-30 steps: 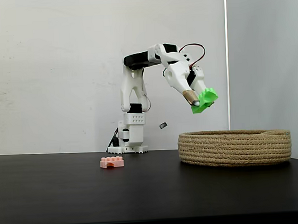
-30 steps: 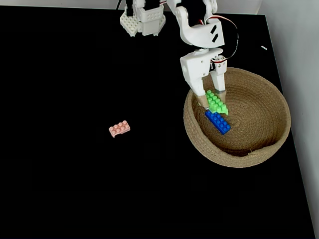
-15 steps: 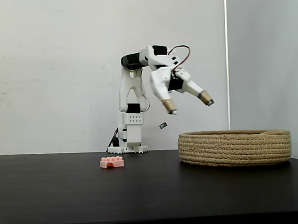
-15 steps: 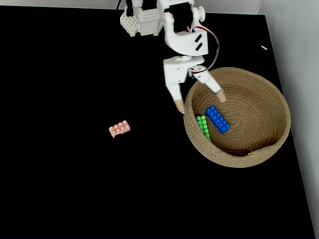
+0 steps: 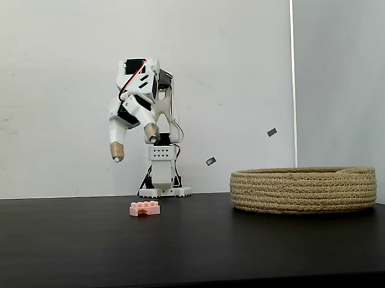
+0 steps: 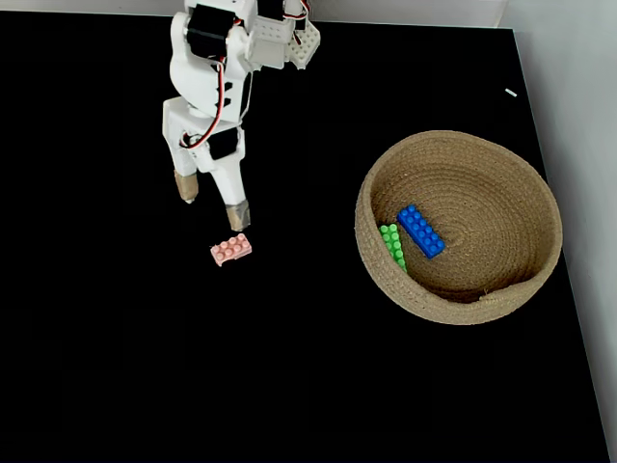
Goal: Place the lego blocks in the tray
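Note:
The pink arch-shaped lego block (image 5: 144,208) (image 6: 231,251) lies on the black table, left of the tray. My gripper (image 5: 134,147) (image 6: 213,211) hangs open above and just behind it, fingers pointing down, nothing between them. The tray (image 5: 303,189) (image 6: 525,198), a round coiled tan rope basket, stands at the right. In a fixed view from above, the green block (image 6: 391,245) and the blue block (image 6: 421,231) lie side by side in the tray, at its left inner side.
The arm's white base (image 5: 163,181) (image 6: 281,34) stands at the back edge of the table. A pale wall (image 5: 48,93) rises behind it. The black tabletop (image 6: 116,367) stretches wide to the left and front.
The gripper let go of the green block, which dropped into the tray beside the blue one. The arm then swung left, from the tray to above the pink block, fingers open.

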You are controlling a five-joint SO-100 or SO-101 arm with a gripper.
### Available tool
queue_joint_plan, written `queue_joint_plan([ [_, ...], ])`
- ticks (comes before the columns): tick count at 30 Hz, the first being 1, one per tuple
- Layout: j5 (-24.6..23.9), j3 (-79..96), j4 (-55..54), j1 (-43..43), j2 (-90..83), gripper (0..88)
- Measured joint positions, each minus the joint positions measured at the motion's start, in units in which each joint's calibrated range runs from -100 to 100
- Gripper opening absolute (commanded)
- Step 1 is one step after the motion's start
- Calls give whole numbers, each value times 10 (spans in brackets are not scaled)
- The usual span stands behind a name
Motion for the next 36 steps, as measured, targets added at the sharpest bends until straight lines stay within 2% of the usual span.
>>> queue_joint_plan([
  [8, -15, -27, 12, 29, 75, 360],
  [36, -32, -28, 12, -15, 170, 314],
])
